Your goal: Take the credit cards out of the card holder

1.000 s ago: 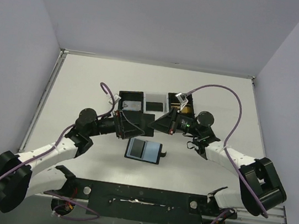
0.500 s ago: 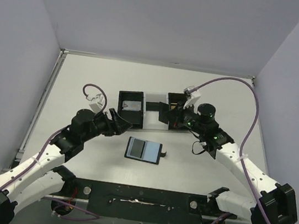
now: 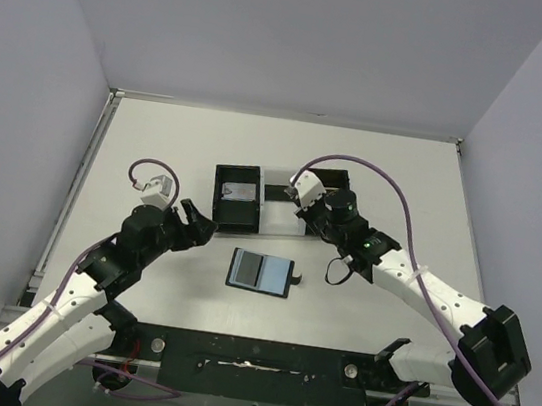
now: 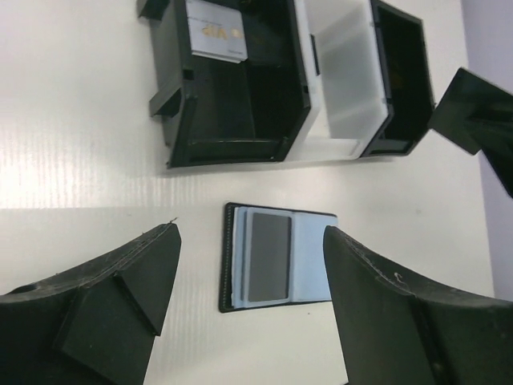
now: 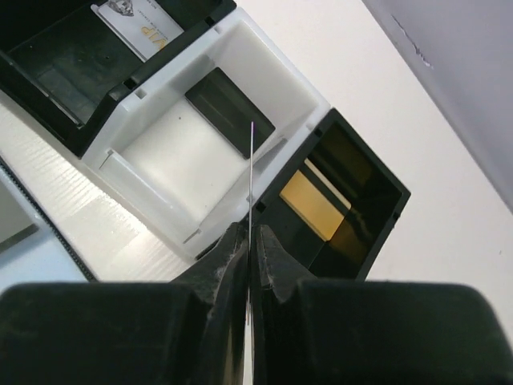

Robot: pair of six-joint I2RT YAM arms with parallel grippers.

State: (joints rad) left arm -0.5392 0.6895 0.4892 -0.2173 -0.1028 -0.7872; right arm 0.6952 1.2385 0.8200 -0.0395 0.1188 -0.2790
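The card holder (image 3: 261, 272) lies spread open on the table, its blue-grey pockets (image 4: 276, 258) facing up and a small tab (image 3: 297, 281) at its right. My left gripper (image 3: 200, 221) hovers open to its left, nothing between the fingers (image 4: 250, 233). My right gripper (image 3: 301, 205) is shut on a thin dark card (image 5: 250, 172), seen edge-on over the boxes and as a dark square (image 4: 471, 108) in the left wrist view. A pale grey card (image 3: 239, 193) (image 4: 215, 30) lies in the left black box. A gold-tan card (image 5: 315, 204) lies in the right black box.
Three open-top boxes stand in a row behind the holder: a black one (image 3: 234, 208), a white one (image 3: 280, 177) holding a plain black rectangle (image 5: 230, 111), and another black one (image 3: 329, 177). Grey walls close in the table on three sides.
My left arm has drawn back to the left from the boxes and its jaws have spread wider. My right arm has carried its card back and down over the boxes.
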